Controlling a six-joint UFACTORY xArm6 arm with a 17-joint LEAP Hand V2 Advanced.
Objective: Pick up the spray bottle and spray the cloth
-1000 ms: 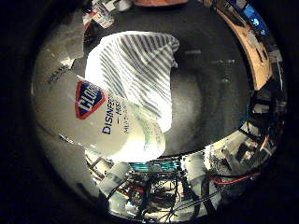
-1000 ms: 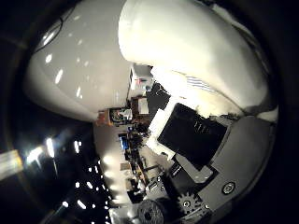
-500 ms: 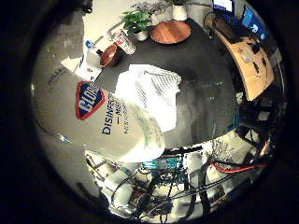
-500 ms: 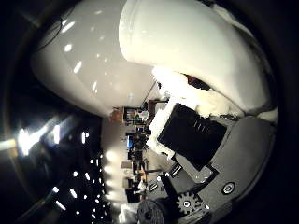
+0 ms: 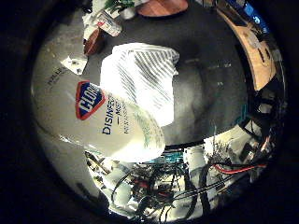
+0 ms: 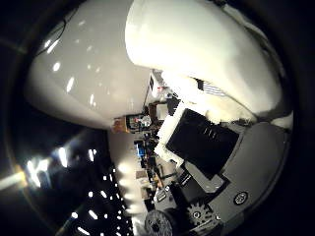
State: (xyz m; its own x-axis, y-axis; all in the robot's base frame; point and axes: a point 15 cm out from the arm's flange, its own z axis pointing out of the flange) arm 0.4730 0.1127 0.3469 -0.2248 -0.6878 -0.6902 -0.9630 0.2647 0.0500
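**Bottle in the hand, cloth lying below on the dark surface**

You have the white spray bottle (image 5: 117,126) pressed right against the palm: its body fills much of both palm views, label side toward the little-finger camera. In the thumb-side view the hand (image 6: 211,162) shows as black and grey parts with a small gear, and its fingers (image 6: 202,142) are curled against the bottle's white wall, so you are gripping it.

The striped cloth (image 5: 142,77) lies crumpled on the dark surface (image 5: 210,84), well apart from the bottle and partly hidden behind its lower end from where the palm looks. You cannot see the bottle's nozzle in either view, so you cannot tell which way it faces.

Watch what else sits around. Beyond the cloth, near the far edge of the surface, stand a small brown bowl (image 5: 95,42) and a tipped can (image 5: 108,23), close together; a white card (image 5: 74,64) lies just beside the bowl. A round wooden board (image 5: 163,6) rests further off at the rim. A wooden desk (image 5: 254,51) runs along one side of the surface. Nothing lies between the bottle and the cloth.
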